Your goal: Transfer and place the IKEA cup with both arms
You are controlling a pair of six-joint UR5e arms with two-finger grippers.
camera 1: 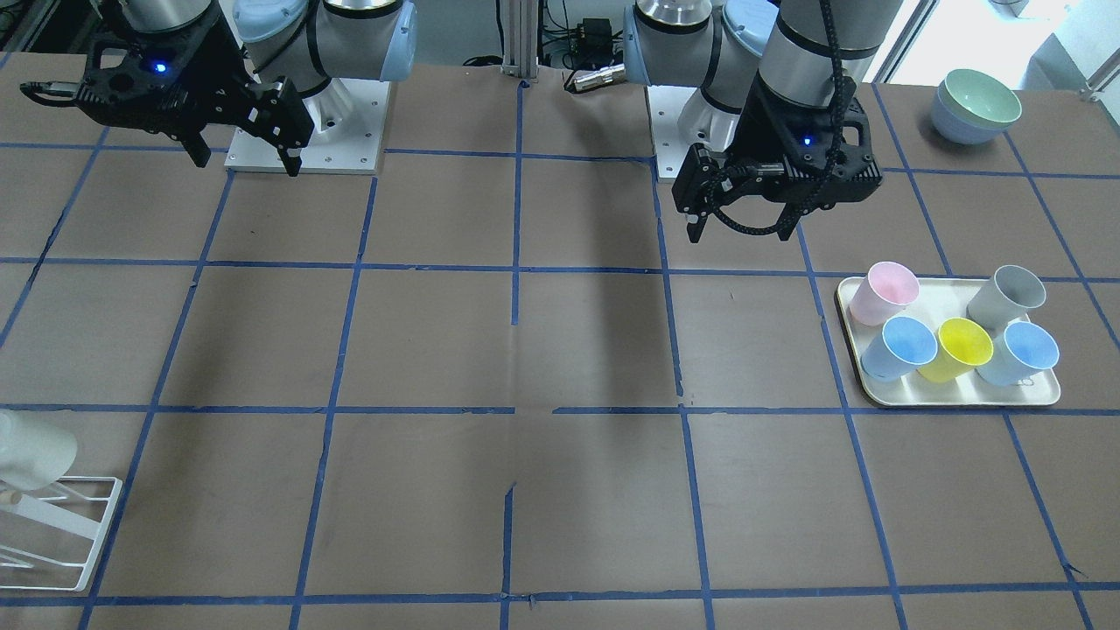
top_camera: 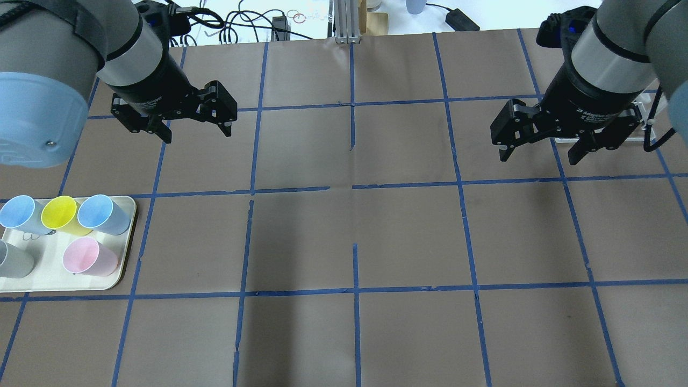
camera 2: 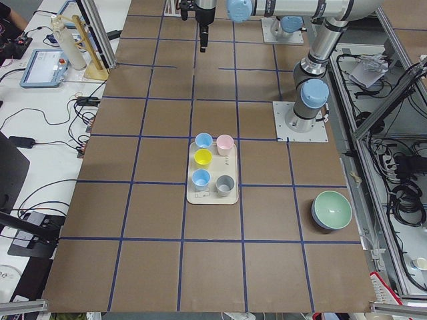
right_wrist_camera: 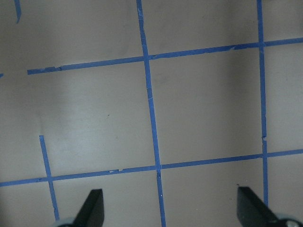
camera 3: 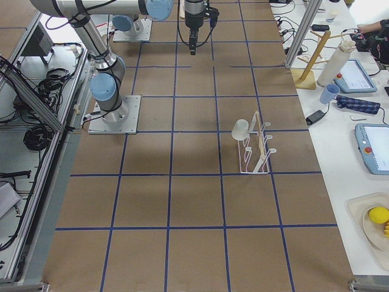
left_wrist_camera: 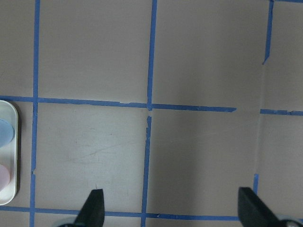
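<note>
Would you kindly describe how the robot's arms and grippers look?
The left arm and right arm are silver-grey tubes with light blue joint caps. The left gripper and right gripper are black, two-fingered, each with a blue light. A black ribbed cable runs down the left arm.

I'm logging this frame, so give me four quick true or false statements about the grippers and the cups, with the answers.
1. The left gripper and the right gripper are both open and empty. True.
2. The tray holds six cups. False: it holds five.
3. The IKEA cup rests on the wire rack. True.
4. The yellow cup lies on bare table. False: it stands upright on the tray, between two blue cups.
</note>
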